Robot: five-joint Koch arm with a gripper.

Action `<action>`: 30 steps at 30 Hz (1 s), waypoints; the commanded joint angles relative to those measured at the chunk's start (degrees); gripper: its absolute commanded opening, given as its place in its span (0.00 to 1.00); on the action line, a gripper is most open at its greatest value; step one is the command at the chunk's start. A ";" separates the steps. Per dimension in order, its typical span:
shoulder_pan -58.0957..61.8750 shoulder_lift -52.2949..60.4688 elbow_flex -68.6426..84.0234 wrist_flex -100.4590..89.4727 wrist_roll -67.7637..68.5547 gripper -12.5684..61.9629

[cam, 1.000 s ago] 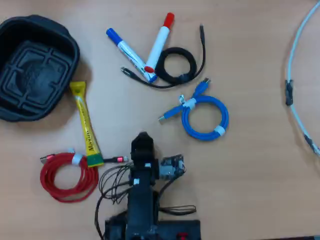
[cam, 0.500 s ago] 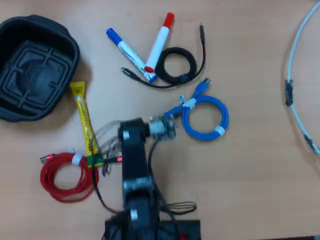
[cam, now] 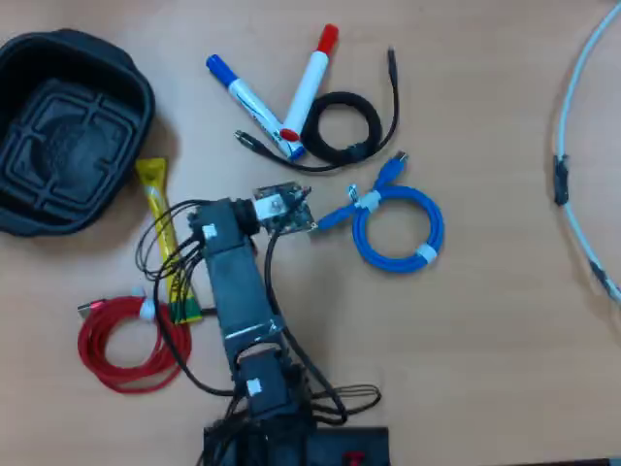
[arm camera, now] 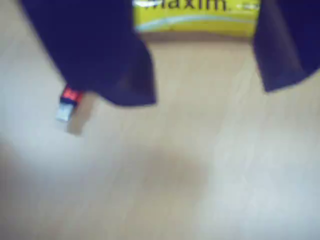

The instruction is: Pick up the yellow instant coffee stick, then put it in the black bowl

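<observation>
The yellow instant coffee stick [cam: 153, 197] lies on the wooden table, pointing from the black bowl's lower right corner down to its green end by the red cable. The black bowl [cam: 21, 209] sits empty at the top left of the overhead view. My gripper [cam: 208, 233] hovers just right of the stick's middle, and loose arm wires cross over the stick. In the wrist view the stick [arm camera: 195, 17] shows at the top edge with dark lettering. The gripper [arm camera: 202, 90] is open there, its two dark fingers [arm camera: 125, 75] wide apart with bare table between them.
A red coiled cable [cam: 131, 345] lies below the stick, and its plug [arm camera: 67, 102] shows in the wrist view. A blue coiled cable [cam: 398, 228], a black coiled cable [cam: 342, 126] and two markers [cam: 247, 102] lie to the right and above. A white cable [cam: 572, 175] runs along the right edge.
The arm has unfolded from near its base and swung up and left, bringing the gripper from the table's middle over to the yellow stick. Nothing else has moved.
</observation>
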 commanded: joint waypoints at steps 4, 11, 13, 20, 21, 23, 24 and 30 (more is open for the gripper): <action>-3.43 0.79 -11.25 6.06 -9.32 0.43; -8.09 0.62 -15.38 6.86 -24.26 0.47; -8.26 0.62 -14.85 6.86 -28.21 0.53; -8.26 0.62 -14.77 7.65 -36.30 0.74; -8.53 0.44 -14.68 7.65 -37.44 0.77; -9.58 0.53 -14.85 7.56 -39.02 0.83; -10.11 0.44 -15.12 7.56 -39.64 0.86; -13.97 -0.09 -15.29 7.12 -45.09 0.93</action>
